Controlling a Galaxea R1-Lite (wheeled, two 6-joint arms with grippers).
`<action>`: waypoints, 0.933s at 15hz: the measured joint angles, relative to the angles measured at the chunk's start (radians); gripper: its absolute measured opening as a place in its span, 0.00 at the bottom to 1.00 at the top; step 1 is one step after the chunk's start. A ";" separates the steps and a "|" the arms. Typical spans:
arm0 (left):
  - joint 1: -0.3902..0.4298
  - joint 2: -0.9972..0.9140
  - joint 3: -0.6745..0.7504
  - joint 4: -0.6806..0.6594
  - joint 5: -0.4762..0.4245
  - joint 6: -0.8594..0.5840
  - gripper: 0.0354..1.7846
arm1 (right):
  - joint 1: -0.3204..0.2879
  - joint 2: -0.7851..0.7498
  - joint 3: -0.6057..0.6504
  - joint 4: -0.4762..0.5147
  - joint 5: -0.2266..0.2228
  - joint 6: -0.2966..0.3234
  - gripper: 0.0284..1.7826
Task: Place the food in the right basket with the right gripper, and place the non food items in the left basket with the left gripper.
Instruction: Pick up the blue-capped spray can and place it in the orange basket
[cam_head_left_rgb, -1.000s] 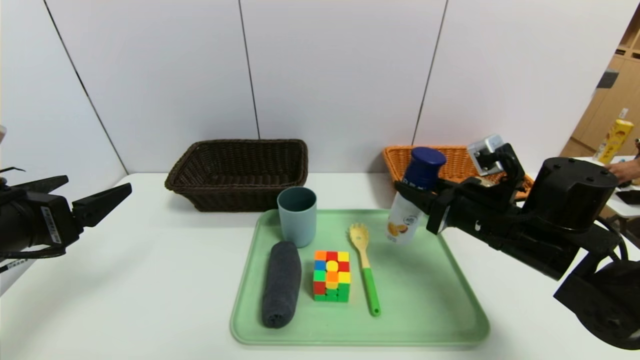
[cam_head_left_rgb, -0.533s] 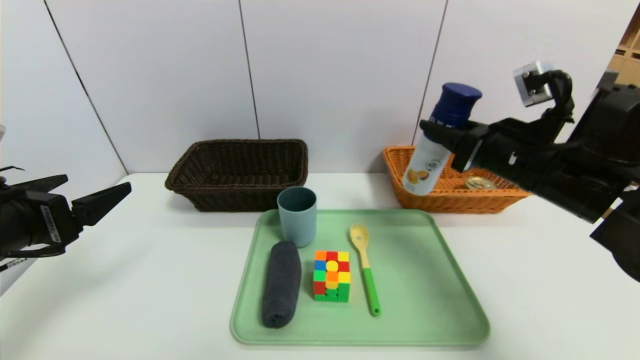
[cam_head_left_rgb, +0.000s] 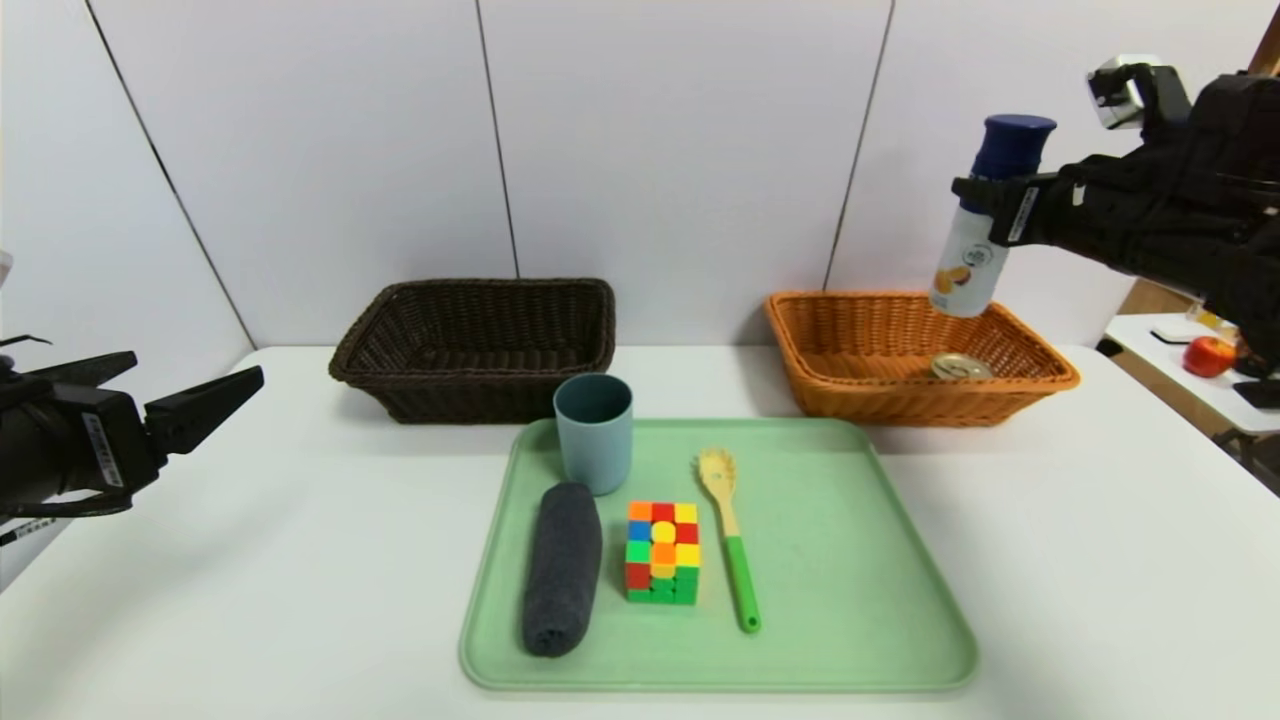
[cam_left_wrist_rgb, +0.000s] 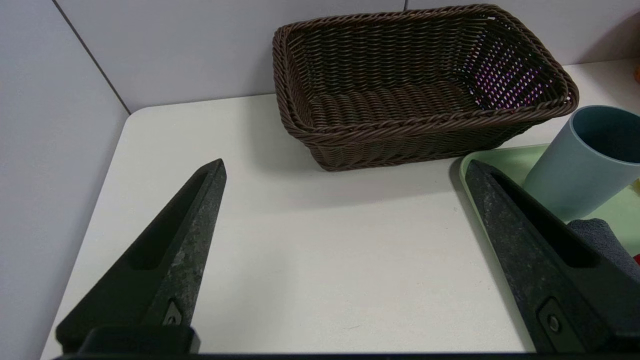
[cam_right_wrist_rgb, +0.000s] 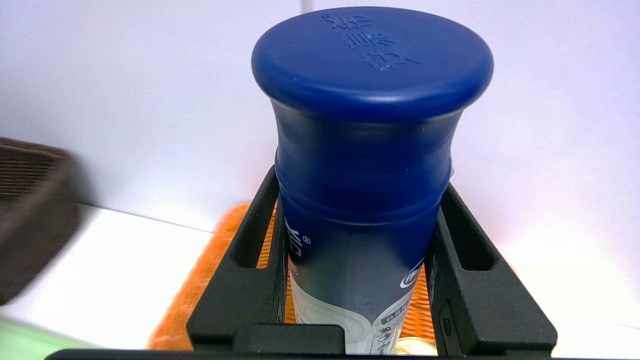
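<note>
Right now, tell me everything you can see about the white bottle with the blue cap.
The bottle is tall and slim, with a white body, a broad dark blue cap with raised characters on top, and a fruit picture low on its label. It looks like plastic. It is closed and hangs nearly upright in the air above the far right part of the orange basket, touching nothing but the right gripper, whose fingers clamp it just below the cap.

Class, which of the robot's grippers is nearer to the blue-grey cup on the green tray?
Left. The left gripper hovers open beside the table's left edge; the right gripper holds a white bottle above the orange-tan basket, farther from the blue-grey cup.
</note>
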 joint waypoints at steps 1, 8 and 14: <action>0.000 0.000 0.000 0.000 0.000 0.001 0.94 | -0.006 0.031 -0.037 0.039 -0.002 -0.006 0.41; 0.000 0.000 0.002 0.000 0.000 0.000 0.94 | 0.003 0.217 -0.132 0.074 -0.046 -0.007 0.41; 0.000 0.000 0.002 0.000 -0.001 0.000 0.94 | 0.026 0.308 -0.120 -0.013 -0.064 -0.002 0.41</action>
